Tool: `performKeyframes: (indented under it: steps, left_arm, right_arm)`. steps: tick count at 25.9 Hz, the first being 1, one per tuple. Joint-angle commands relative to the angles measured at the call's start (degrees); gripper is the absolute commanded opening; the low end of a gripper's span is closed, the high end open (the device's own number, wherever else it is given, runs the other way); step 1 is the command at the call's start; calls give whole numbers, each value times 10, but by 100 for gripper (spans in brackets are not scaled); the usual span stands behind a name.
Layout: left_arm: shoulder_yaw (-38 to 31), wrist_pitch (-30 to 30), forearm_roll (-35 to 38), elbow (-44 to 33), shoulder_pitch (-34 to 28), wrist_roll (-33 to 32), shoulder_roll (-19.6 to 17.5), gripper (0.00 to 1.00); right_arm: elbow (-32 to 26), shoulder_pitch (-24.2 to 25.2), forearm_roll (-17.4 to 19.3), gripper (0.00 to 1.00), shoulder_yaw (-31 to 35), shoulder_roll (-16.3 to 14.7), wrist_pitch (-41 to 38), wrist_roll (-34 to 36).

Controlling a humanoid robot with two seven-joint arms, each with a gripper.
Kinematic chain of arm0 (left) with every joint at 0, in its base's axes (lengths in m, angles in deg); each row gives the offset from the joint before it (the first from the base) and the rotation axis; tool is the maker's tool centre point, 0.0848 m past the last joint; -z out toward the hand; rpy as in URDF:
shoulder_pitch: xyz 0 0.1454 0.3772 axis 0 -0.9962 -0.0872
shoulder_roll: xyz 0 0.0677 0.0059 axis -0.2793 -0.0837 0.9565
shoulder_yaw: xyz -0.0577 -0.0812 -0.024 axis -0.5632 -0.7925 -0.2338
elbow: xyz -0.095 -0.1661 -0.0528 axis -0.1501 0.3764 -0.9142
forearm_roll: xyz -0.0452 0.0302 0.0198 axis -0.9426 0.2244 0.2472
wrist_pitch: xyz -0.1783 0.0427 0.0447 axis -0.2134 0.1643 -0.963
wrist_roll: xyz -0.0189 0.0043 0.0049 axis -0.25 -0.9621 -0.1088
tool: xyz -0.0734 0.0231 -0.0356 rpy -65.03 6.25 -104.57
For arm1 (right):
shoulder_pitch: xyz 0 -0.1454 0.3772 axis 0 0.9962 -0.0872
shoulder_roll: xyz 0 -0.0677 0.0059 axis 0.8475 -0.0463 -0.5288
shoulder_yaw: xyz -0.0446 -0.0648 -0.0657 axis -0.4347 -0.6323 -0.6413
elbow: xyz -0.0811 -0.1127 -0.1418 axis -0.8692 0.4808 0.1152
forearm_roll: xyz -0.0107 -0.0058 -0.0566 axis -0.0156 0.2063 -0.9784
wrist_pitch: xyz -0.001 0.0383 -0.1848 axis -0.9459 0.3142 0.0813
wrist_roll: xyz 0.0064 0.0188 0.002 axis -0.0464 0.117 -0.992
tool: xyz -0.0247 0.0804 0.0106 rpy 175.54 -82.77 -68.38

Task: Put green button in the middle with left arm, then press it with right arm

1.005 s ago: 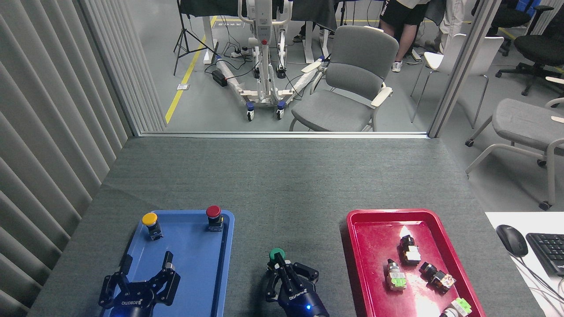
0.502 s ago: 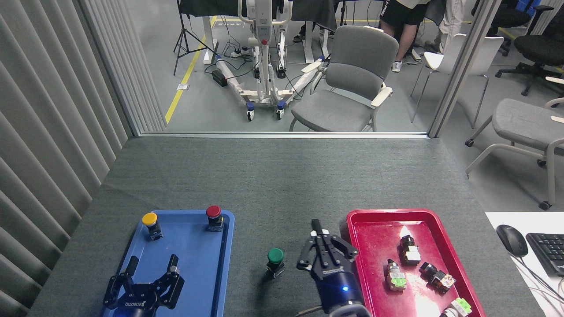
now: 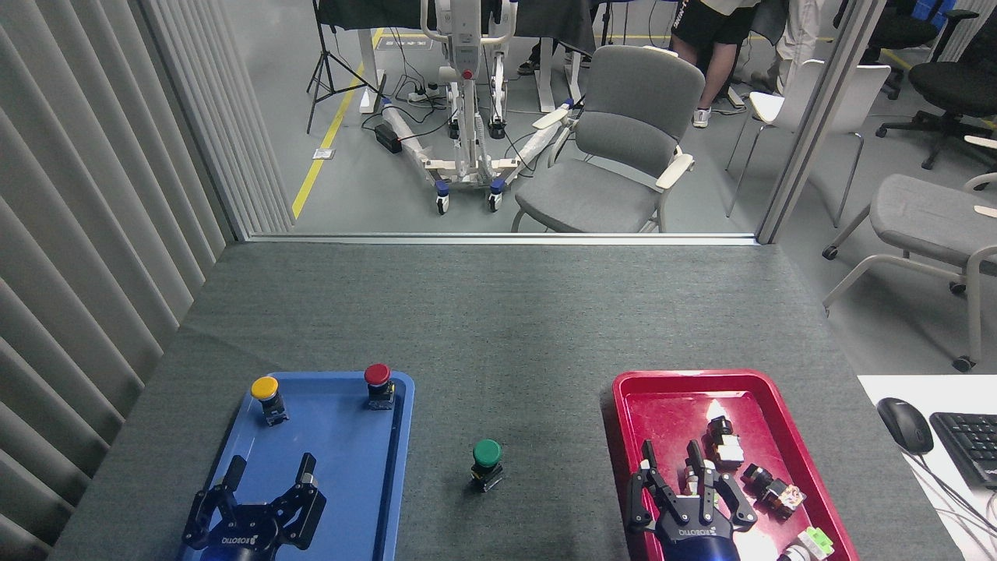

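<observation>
We are seeing the green button (image 3: 487, 463) standing upright on the dark grey tabletop (image 3: 498, 327), in the gap between the blue tray (image 3: 343, 452) at its nine o'clock and the red tray (image 3: 670, 405) at its three o'clock. Nothing is touching it.

Our left gripper (image 3: 270, 477) is hovering over the near part of the blue tray, at about eight o'clock from the green button and well apart from it. Its fingers are spread wide and are gripping nothing. Toward twelve o'clock from this gripper, at the tray's far end, the yellow button (image 3: 266, 397) and the red button (image 3: 378, 384) are standing upright, side by side.

Our right gripper (image 3: 676, 466) is hanging over the near part of the red tray, at about four o'clock from the green button. Its fingers are also parted, with nothing between them. Loose switch parts (image 3: 726, 444) are lying in the red tray at the gripper's one to three o'clock, close beside its right finger.

At the far right edge, a black mouse (image 3: 904, 425) and a keyboard (image 3: 970, 444) are sitting on a white desk (image 3: 880, 386).
</observation>
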Motion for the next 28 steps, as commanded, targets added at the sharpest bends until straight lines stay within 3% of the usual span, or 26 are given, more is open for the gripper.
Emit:
performKeyframes:
  steps: [1,8,14,28]
  left_arm:
    - [0,1,0,3,-2,0,-2,100]
    - [-1,-1,-3,10,10,-2,-5,100]
    - [0,-42,-1,18,3,0,-50,100]
    - [0,-54,1,14,-18,-5,-51,100]
  right_arm:
    - [-4,6,0,100,3,-31,-2,69]
    - [-1,11,1,100,3,-43,-4,88]
    - [7,11,1,100,1,-34,-2,91]
    - [18,16,1,100,-6,-25,4,45]
